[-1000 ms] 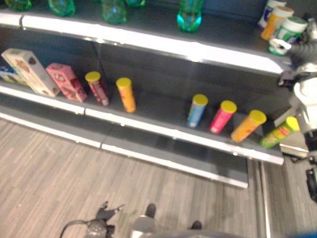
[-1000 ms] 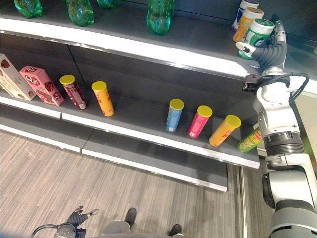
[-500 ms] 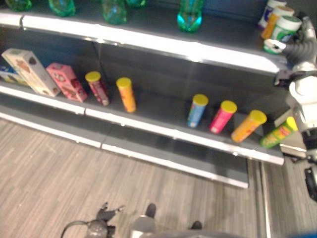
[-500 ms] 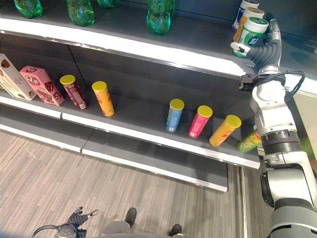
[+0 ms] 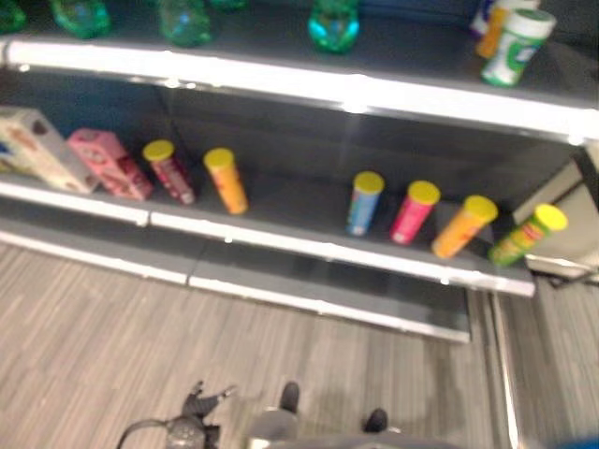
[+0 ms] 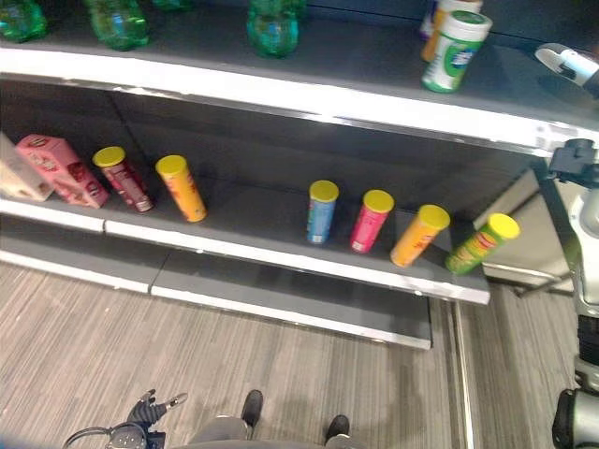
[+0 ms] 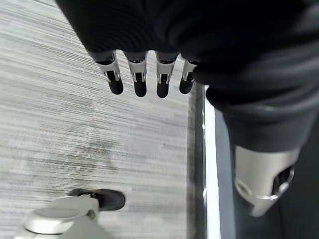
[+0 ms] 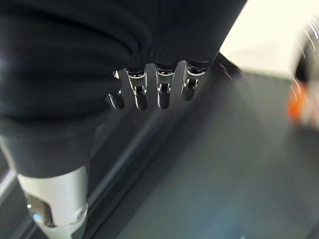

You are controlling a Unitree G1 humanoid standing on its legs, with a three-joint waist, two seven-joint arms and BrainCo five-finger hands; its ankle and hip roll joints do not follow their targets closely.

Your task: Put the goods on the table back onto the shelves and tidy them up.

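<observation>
Right hand (image 6: pixel 569 64) withdrawn, green-white jar (image 6: pixel 454 50) shelved beside the orange one

I'm looking at dark grey shelves (image 6: pixel 281 220) with shiny white edge strips, over a grey wood-look plank floor (image 6: pixel 140 346).

head stereo pair down on shelves (image 6: pixel 281 98), wrist cameras close
</observation>
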